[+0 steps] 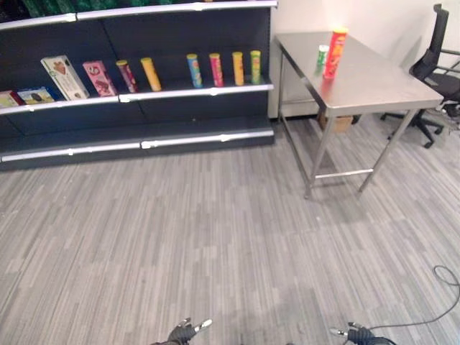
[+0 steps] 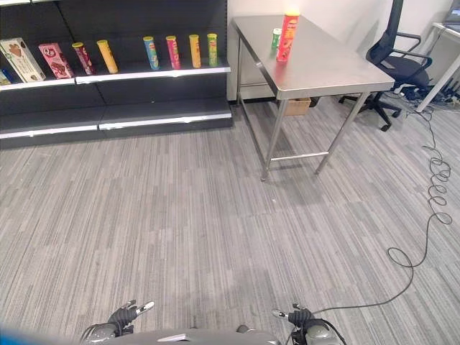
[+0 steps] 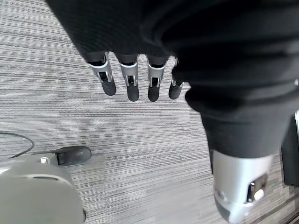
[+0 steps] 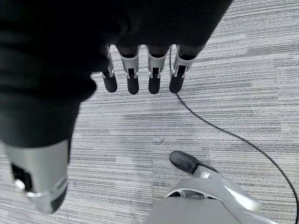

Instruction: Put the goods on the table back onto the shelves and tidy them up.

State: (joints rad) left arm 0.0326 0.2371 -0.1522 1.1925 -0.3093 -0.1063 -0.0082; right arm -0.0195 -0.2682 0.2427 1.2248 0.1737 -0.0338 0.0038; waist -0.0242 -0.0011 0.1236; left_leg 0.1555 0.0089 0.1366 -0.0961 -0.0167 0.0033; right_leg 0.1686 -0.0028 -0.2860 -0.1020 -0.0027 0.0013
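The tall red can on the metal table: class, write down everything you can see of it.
The tall red can is a slim cylinder with a yellowish top, its material unclear. It stands upright near the left edge of the bare steel table, which reflects it faintly. A shorter green and white can stands close on its shelf side; whether they touch cannot be told. Neither hand is near it.

Boxes (image 1: 8,98) at shelf (image 1: 194,92) left end cut off.

A black office chair (image 2: 394,61) stands at the upper right, a cardboard box (image 2: 296,106) under the table, on grey striped floor (image 2: 215,215).
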